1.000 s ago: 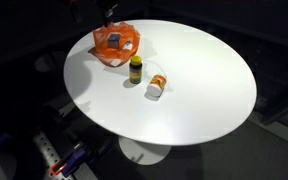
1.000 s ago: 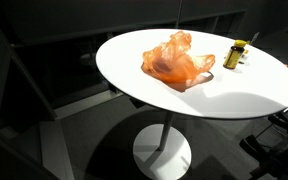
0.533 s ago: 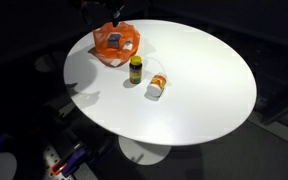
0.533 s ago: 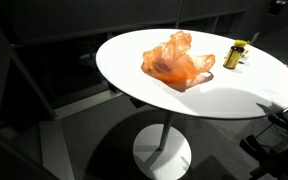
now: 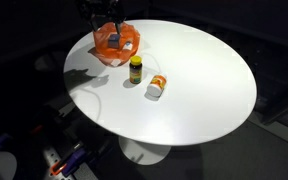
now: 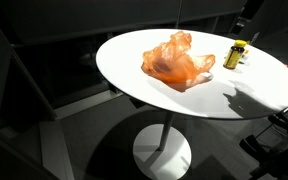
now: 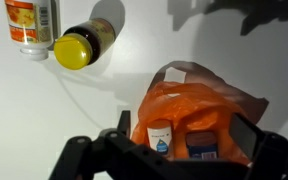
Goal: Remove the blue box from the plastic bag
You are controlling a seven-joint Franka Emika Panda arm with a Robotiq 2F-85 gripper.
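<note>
Nearest to where I stood, the white table was mostly bare. A white bottle lay on its side there, well clear of the work. Just beyond it a dark bottle with a yellow cap stood upright. Neither seemed to belong to the job, and both sat far enough from the bag not to get in the way.

Farther back, near the table's far left edge, the orange plastic bag sat slumped with its mouth turned upward. The blue box was inside it, seen through the opening from the wrist view beside a smaller white item I could not identify. With the mouth facing up, coming straight down from above looked like the sensible way in.

Above the bag hung the gripper, its 2 fingers spread wide apart with nothing between them. I took that spread as preparation to straddle the box. It had not touched the bag or the box yet.

Compared with 1 second earlier, the gripper had dropped from the top edge of the scene to sit over the bag, partly hiding the box in an exterior view. Its shadow had spread across the tabletop. The bag and both bottles had not moved.
</note>
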